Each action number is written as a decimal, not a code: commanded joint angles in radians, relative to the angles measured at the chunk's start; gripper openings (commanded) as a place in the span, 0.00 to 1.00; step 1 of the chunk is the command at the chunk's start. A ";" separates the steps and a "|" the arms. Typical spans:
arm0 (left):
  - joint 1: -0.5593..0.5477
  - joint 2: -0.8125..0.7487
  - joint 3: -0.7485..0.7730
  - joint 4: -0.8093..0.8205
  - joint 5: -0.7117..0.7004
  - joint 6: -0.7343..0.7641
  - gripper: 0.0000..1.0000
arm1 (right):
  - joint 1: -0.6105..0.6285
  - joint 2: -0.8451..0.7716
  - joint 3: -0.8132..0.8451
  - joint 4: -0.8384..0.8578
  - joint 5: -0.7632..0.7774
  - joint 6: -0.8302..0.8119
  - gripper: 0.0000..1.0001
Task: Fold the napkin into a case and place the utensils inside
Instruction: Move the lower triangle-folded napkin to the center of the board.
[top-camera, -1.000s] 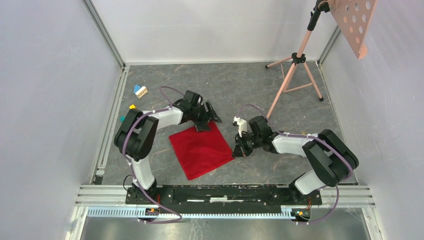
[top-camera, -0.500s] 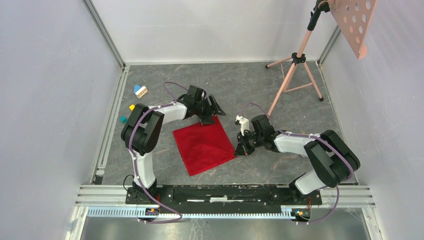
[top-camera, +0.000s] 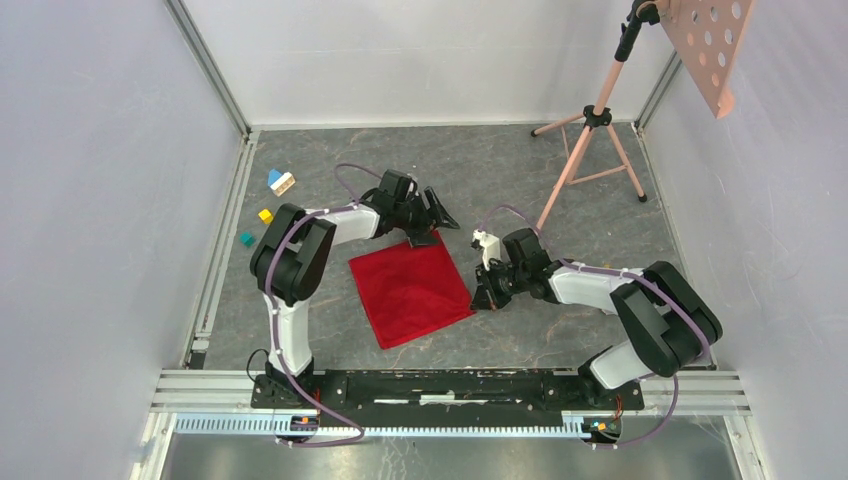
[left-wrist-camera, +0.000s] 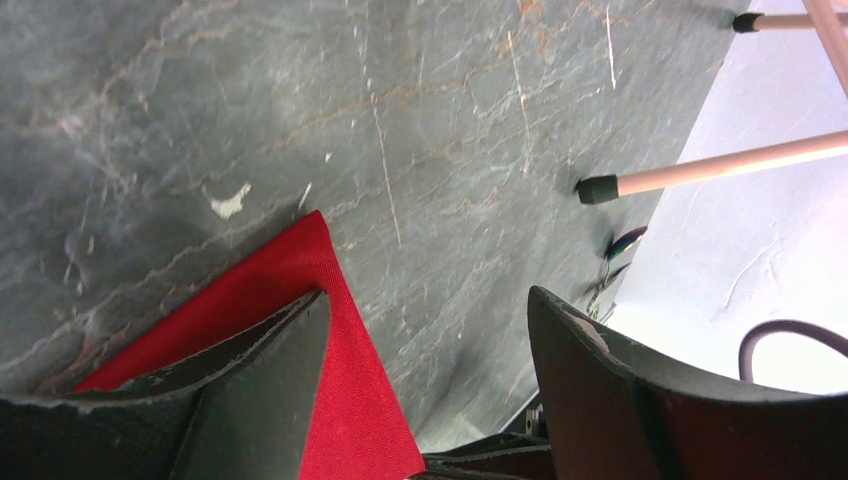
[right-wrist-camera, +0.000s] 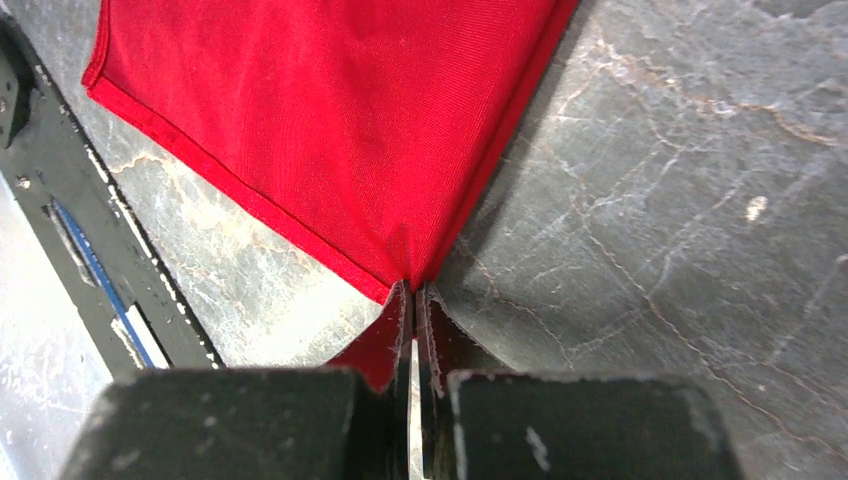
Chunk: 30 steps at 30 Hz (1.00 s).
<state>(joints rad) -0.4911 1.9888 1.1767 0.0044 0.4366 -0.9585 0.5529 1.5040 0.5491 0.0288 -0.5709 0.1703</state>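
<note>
The red napkin (top-camera: 412, 287) lies flat on the grey floor between the arms, a square turned a little. My left gripper (top-camera: 432, 224) is open at its far corner; in the left wrist view one finger (left-wrist-camera: 262, 385) rests over the red corner (left-wrist-camera: 340, 340), the other stands apart over bare floor. My right gripper (top-camera: 482, 295) is shut on the napkin's right corner; the right wrist view shows the cloth (right-wrist-camera: 330, 120) pinched between its closed fingertips (right-wrist-camera: 414, 300). No utensils are in view.
A pink tripod stand (top-camera: 590, 130) stands at the back right, one foot (left-wrist-camera: 600, 188) close to my right gripper. Small coloured toy blocks (top-camera: 280, 181) lie at the back left. Walls enclose the floor; a metal rail (top-camera: 450, 385) runs along the near edge.
My left gripper has moved right and a little away along the napkin's far edge to its corner. The napkin has shifted slightly right. My right gripper has barely moved and stays shut on the corner.
</note>
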 joint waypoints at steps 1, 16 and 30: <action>0.007 0.063 0.053 0.017 -0.052 -0.017 0.79 | -0.017 0.012 -0.002 -0.167 0.215 -0.074 0.01; 0.024 -0.259 0.099 -0.347 -0.062 0.222 0.94 | -0.009 -0.121 0.209 -0.391 0.388 -0.092 0.44; 0.210 -0.514 -0.322 -0.327 -0.095 0.233 0.97 | 0.039 0.013 0.242 -0.094 0.064 0.071 0.37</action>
<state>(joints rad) -0.3027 1.4937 0.9028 -0.3313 0.3683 -0.7647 0.5854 1.4776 0.8055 -0.1909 -0.4057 0.1864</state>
